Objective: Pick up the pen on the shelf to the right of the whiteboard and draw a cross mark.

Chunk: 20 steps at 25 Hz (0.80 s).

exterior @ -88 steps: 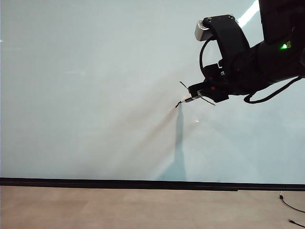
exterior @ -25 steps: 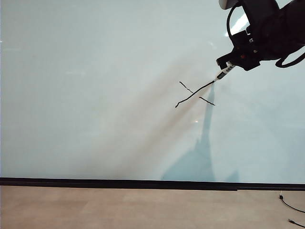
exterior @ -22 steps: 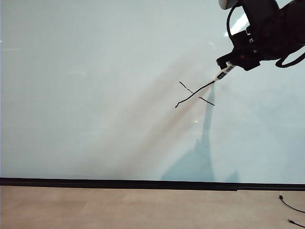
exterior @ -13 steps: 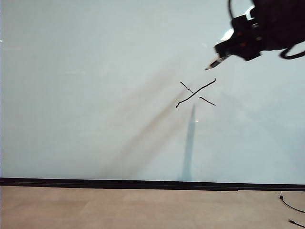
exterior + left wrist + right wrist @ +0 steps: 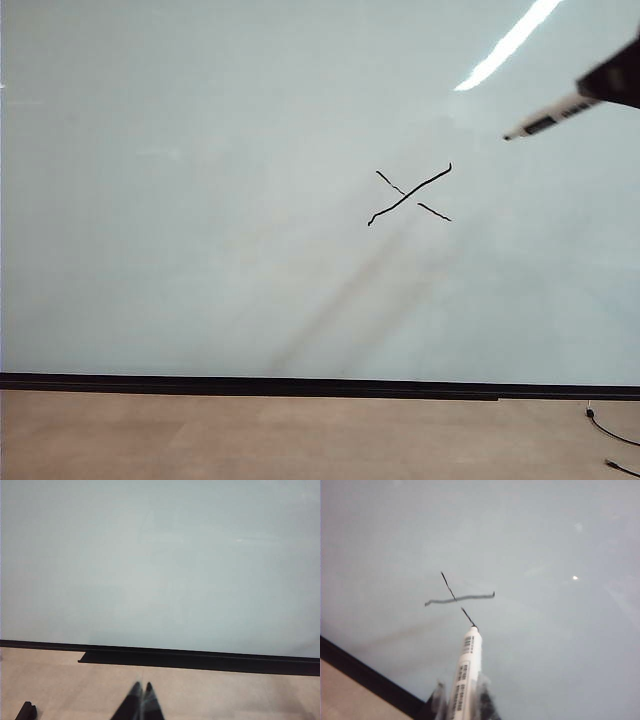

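Note:
A thin black cross mark (image 5: 410,196) stands on the pale whiteboard (image 5: 200,200), right of the middle; the right wrist view shows the cross mark (image 5: 458,598) too. The white pen (image 5: 550,119) juts in from the exterior view's right edge, tip clear of the board. My right gripper (image 5: 461,686) is shut on the pen (image 5: 466,672), whose black tip points at the board. In the exterior view only a black corner of that gripper (image 5: 618,80) shows. My left gripper (image 5: 142,686) hangs shut and empty over the tan floor, below the whiteboard (image 5: 160,560). The shelf is at the board's lower edge.
A thin black strip (image 5: 300,385) runs along the board's lower edge, with tan floor (image 5: 300,435) below it. A black cable (image 5: 610,432) lies on the floor at the lower right. A small black object (image 5: 26,711) sits on the floor near the left gripper.
My right gripper has pulled the pen off the board and swung away to the upper right, almost out of the exterior view. The longer stroke was finished. The left arm has not moved.

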{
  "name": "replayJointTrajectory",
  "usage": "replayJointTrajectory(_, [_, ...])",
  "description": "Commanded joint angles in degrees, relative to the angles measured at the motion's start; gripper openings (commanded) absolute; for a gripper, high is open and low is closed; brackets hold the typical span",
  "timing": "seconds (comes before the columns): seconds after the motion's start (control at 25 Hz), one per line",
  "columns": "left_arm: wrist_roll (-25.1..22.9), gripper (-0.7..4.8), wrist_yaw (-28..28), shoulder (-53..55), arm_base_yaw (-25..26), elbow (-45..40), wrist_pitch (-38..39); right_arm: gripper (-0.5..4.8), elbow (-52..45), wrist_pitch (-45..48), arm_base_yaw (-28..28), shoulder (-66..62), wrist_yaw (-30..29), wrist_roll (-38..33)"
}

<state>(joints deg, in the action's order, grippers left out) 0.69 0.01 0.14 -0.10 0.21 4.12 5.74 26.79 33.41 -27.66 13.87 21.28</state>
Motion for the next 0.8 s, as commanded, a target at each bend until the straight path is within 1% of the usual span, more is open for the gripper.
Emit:
replayJointTrajectory(0.04, [-0.24, -0.05, 0.17, 0.04, 0.0, 0.17, -0.26, -0.06, -2.82, -5.64, -0.02, 9.46, 0.15, -0.5])
replayJointTrajectory(0.2, [-0.24, -0.05, 0.2, 0.04, 0.0, 0.17, -0.26, -0.06, -4.37, -13.11, -0.02, 19.43, 0.22, -0.94])
replayJointTrajectory(0.36, [-0.24, -0.04, 0.17, 0.04, 0.0, 0.17, -0.28, -0.06, -4.59, -21.03, -0.02, 27.85, 1.77, -1.46])
replayJointTrajectory(0.4, [-0.22, -0.04, 0.2, 0.04, 0.0, 0.17, -0.22, -0.06, -4.63, -21.42, -0.15, 27.61, 2.84, -1.88])
replayJointTrajectory(0.68, [-0.22, -0.04, 0.17, 0.04, 0.0, 0.17, -0.15, -0.06, -5.7, -23.32, -0.94, 27.56, 3.13, -3.52])
replayJointTrajectory(0.72, [-0.22, -0.04, 0.15, 0.04, 0.0, 0.17, -0.13, -0.06, -5.68, -24.22, -1.92, 27.56, 2.91, -3.72])
replayJointTrajectory(0.8, [-0.22, -0.04, 0.15, 0.04, 0.0, 0.17, -0.13, -0.06, -5.68, -24.02, -3.93, 27.56, 0.52, -3.72])
